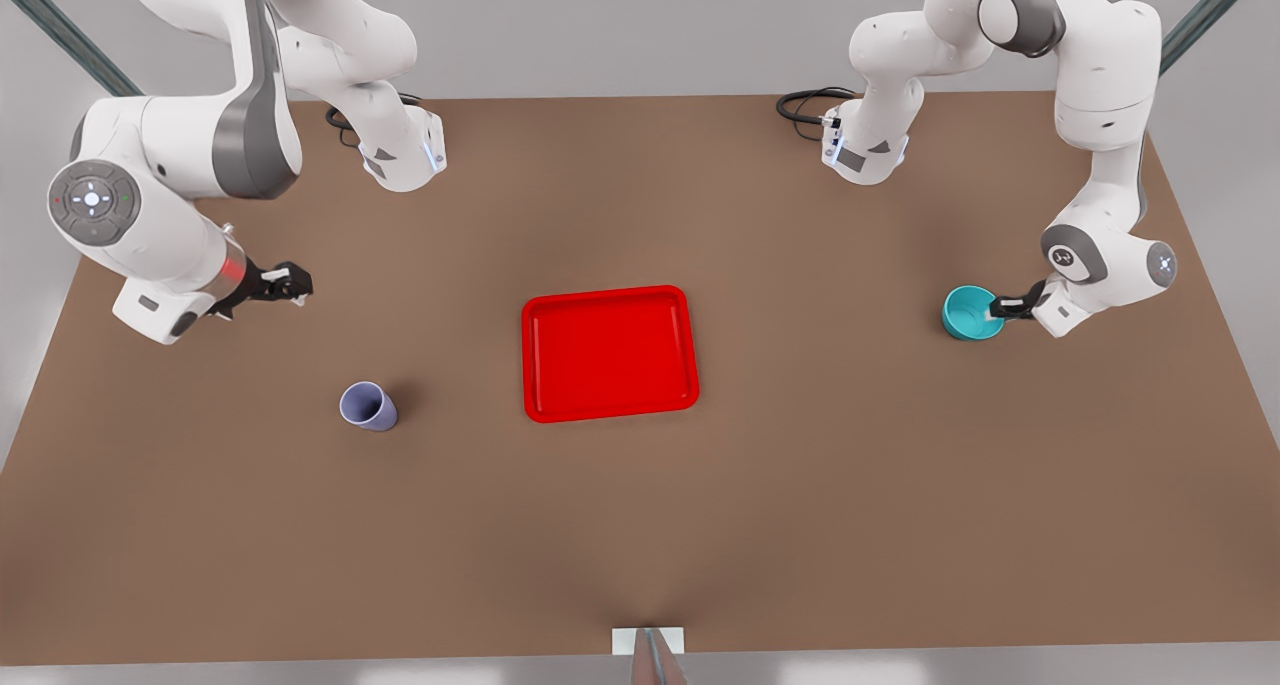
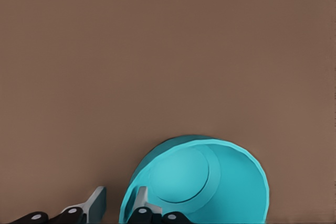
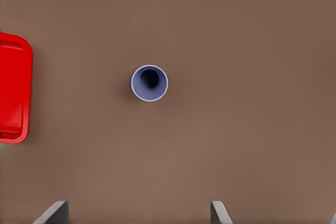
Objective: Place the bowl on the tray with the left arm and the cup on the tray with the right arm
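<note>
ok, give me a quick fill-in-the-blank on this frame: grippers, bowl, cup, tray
1. The left gripper has its fingers astride the rim of the ____.
2. The cup stands upright on the table, on the front view's ____ of the tray.
3. The right gripper hangs open above the table, holding ____.
4. The bowl and the cup are both ____ the tray.

Missing words: bowl; left; nothing; off

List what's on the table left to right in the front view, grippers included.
right gripper, open above the table → cup → tray → bowl → left gripper, one finger inside the bowl's rim and one outside.
</note>
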You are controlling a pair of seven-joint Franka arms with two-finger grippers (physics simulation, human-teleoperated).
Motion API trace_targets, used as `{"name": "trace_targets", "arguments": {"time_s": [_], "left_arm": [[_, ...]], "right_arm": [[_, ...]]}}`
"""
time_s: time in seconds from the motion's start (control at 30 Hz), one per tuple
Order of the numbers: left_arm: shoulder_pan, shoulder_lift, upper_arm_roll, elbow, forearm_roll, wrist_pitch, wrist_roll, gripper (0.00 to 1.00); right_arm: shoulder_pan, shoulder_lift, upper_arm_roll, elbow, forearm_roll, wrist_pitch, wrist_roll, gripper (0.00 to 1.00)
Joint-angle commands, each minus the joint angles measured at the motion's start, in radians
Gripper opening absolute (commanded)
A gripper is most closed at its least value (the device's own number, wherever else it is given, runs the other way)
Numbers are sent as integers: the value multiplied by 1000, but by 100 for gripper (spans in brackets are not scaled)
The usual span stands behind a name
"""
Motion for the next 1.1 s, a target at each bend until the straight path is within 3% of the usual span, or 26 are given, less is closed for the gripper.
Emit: {"name": "trace_targets", "arguments": {"time_s": [0.0, 0.13, 0.27, 0.3, 0.43, 0.5, 0.53, 0.57, 0.63, 0.73, 0.83, 1.03, 1.07], "left_arm": [[-6, -1, 0, 0, -2, -13, 150, 40], [-9, 1, -5, 0, -2, -22, 146, 21], [-55, -47, -33, 80, 6, -94, -30, 21], [-65, -62, -33, 206, 15, -289, -151, 21], [-335, -81, -48, 451, 106, -456, -712, 21], [-513, 160, -88, 860, 92, -619, -1069, 21], [-570, 251, -103, 960, 66, -620, -1193, 21], [-576, 295, -184, 1010, 29, -602, -1363, 21], [-613, 318, -275, 1025, 29, -574, -1562, 21], [-722, 361, -277, 1014, 30, -577, -1605, 21], [-803, 441, -277, 1013, 27, -469, -1682, 21], [-805, 479, -287, 993, -5, -379, -1673, 23], [-805, 479, -287, 993, -3, -381, -1644, 100]], "right_arm": [[-3, -1, 0, 2, 7, -9, -4, 100], [-11, -3, -1, 4, 7, -11, -10, 100], [-12, -1, -1, 1, 7, -9, -7, 100], [-15, -3, -1, -2, 9, -9, -6, 100], [-15, 34, -1, -8, 6, 8, 5, 100], [-11, 122, -1, -16, 6, 104, 43, 100], [-8, 151, -1, -27, 4, 153, 91, 100], [-8, 183, -1, -30, 6, 202, 108, 100], [-15, 206, -6, -122, 6, 383, 99, 100], [-28, 206, -18, -234, 6, 535, 89, 100], [-28, 238, -46, -245, 7, 586, 92, 100], [-20, 326, -63, -234, 90, 672, 108, 100], [-18, 326, -63, -240, 96, 669, 109, 100]]}}
